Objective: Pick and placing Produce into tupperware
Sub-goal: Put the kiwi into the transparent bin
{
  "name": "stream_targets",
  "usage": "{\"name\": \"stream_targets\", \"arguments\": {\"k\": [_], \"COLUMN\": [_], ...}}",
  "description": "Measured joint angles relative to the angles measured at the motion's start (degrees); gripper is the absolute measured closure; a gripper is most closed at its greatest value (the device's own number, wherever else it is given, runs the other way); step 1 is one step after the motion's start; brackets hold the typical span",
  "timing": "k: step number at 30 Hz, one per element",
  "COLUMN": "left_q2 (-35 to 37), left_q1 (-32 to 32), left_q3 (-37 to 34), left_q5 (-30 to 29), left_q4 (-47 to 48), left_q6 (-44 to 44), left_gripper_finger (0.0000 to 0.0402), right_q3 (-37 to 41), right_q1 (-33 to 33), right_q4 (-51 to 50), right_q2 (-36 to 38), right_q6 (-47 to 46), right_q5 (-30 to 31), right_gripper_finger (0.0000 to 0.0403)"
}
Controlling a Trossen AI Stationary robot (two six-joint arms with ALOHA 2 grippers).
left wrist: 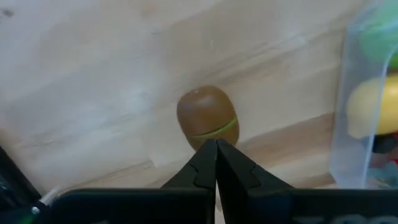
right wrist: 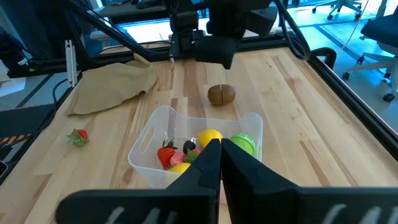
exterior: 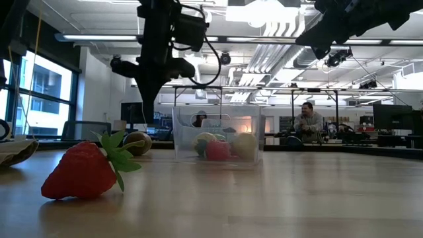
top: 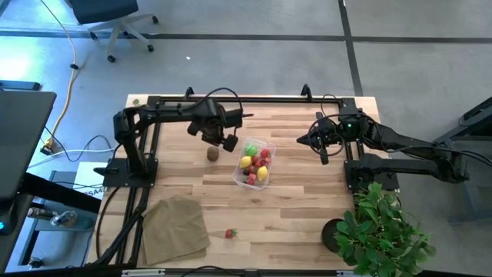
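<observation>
A brown kiwi (top: 212,154) lies on the wooden table just left of the clear tupperware (top: 255,163), which holds yellow lemons (top: 246,162), a green ball (top: 251,149) and red berries (top: 264,155). My left gripper (left wrist: 216,146) is shut and points straight down. It hangs a little above the kiwi (left wrist: 207,117) without touching it, as the low view shows (exterior: 147,112). A red strawberry (top: 230,233) lies alone near the table's front edge. My right gripper (right wrist: 220,148) is shut and empty, held high over the table's right part (top: 323,148).
A tan cloth (top: 175,227) lies crumpled at the near left corner. A green potted plant (top: 380,231) stands at the near right corner. Bare wood lies between the tupperware and the strawberry. People sit in the room behind the table (exterior: 307,122).
</observation>
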State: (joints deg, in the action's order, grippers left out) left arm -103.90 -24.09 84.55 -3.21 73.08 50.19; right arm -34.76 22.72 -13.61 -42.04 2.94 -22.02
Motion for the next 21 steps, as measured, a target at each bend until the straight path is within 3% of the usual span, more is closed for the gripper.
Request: {"name": "stream_targets", "arguments": {"k": [4,7,21], "left_q2": [0.00,-0.17,-2.19], "left_q1": [1.26,1.37,1.24], "left_q3": [0.00,0.00,-2.27], "left_q5": [-5.37,-6.29,-0.47], "left_q4": [-0.09,-0.09,-0.70], "left_q6": [1.31,1.33,5.62], "left_gripper_finger": [0.0401,0.0401,0.0401], "right_q3": [0.00,0.00,0.02], "right_q1": [0.00,0.00,0.00], "right_q4": [-0.04,-0.10,-0.48], "right_q2": [0.00,0.00,0.00], "right_q6": [0.00,0.00,0.02], "right_q5": [0.00,-0.01,-0.02], "right_gripper_finger": [0.0398,0.0398,0.0398]}}
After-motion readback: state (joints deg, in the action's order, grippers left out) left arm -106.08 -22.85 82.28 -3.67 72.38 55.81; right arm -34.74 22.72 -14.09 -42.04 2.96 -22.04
